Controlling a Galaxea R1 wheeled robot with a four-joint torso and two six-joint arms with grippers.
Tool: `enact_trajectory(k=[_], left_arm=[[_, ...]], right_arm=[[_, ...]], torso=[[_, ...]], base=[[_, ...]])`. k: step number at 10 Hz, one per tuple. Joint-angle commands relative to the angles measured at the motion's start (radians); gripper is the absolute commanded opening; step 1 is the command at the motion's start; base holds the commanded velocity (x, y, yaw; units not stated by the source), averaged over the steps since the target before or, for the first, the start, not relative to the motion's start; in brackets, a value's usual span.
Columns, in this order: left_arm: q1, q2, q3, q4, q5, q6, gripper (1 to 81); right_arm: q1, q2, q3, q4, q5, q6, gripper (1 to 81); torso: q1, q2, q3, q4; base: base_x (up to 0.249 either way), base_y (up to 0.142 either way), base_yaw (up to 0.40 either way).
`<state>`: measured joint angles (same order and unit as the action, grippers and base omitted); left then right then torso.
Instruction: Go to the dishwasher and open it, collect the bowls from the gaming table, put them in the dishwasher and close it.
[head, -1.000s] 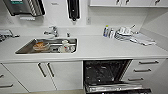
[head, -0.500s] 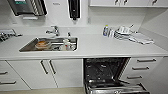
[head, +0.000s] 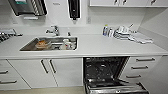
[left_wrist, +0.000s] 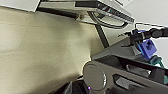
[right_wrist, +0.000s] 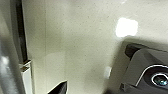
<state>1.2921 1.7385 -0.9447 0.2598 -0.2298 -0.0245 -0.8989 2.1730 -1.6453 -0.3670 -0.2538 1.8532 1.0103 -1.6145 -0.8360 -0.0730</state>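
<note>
Under the counter: the dishwasher (head: 105, 72) is standing open below the white countertop (head: 100, 47), its door (head: 117, 88) folded down flat toward the camera and its dark cavity showing.

Dishwasher's neighbours: white cabinet doors (head: 47, 71) with slanted bar handles are sitting just beside the dishwasher on the sink's side; a stack of white drawers (head: 141, 67) is sitting just beside it on the other side.

Above the dishwasher: the countertop is running across; a steel sink (head: 51, 43) with dishes in it is set into the counter, well off to one side of the dishwasher, with a tap (head: 53, 30) behind it.

Counter, beyond the dishwasher: a heap of plates and cloths (head: 130, 36) and two small bottles (head: 107, 30) are resting near the back wall.

Wall: a black dispenser (head: 74, 8) is hanging above the counter.

Left arm: its wrist camera is looking over beige floor (left_wrist: 37, 50) toward what seems to be the lowered door's edge (left_wrist: 105, 11) with a curved bar handle; how far the arm is from the dishwasher cannot be told.

Left gripper: whether it is released or clenched cannot be told.

Right arm: its wrist camera is looking down at pale floor (right_wrist: 80, 45) beside a white cabinet edge (right_wrist: 25, 72).

Right gripper: its state cannot be told either.
</note>
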Motion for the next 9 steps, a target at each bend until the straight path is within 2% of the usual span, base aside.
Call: enact_trajectory(k=[1,2,3,4,5,6,7,9], left_arm=[[-0.032,-0.019,-0.039,0.010,0.038,-0.002,81.1],[-0.020,0.015,-0.104,0.010,0.049,-0.003,81.1],[-0.003,0.050,-0.164,0.000,0.049,-0.005,81.1],[0.013,0.084,-0.223,-0.028,0.049,-0.015,81.1],[0.023,0.121,-0.293,-0.068,0.047,-0.031,81.1],[0.043,0.169,-0.375,-0.106,0.047,-0.046,81.1],[0.066,0.214,-0.444,-0.121,0.041,-0.049,81.1],[0.101,0.290,-0.549,-0.178,0.038,-0.051,81.1]], right_arm=[[0.142,-0.146,0.136,-0.085,0.028,-0.055,81.1],[0.140,-0.193,0.201,-0.183,0.040,-0.099,81.1],[0.127,-0.223,0.255,-0.317,0.074,-0.173,81.1],[0.088,-0.236,0.285,-0.415,0.091,-0.209,81.1],[0.042,-0.240,0.302,-0.530,0.130,-0.235,81.1],[-0.014,-0.232,0.297,-0.667,0.198,-0.239,81.1],[-0.074,-0.214,0.269,-0.782,0.249,-0.238,81.1],[-0.180,-0.169,0.193,-0.877,0.303,-0.239,81.1]], torso=[[0.000,0.000,0.000,0.000],[0.000,0.000,0.000,0.000],[0.000,0.000,0.000,0.000],[0.000,0.000,0.000,0.000],[0.000,0.000,0.000,0.000],[0.000,0.000,0.000,0.000],[0.000,0.000,0.000,0.000],[0.000,0.000,0.000,0.000]], base=[[0.000,0.000,0.000],[0.000,0.000,0.000],[0.000,0.000,0.000],[0.000,0.000,0.000],[0.000,0.000,0.000],[0.000,0.000,0.000],[0.000,0.000,0.000],[0.000,0.000,0.000]])
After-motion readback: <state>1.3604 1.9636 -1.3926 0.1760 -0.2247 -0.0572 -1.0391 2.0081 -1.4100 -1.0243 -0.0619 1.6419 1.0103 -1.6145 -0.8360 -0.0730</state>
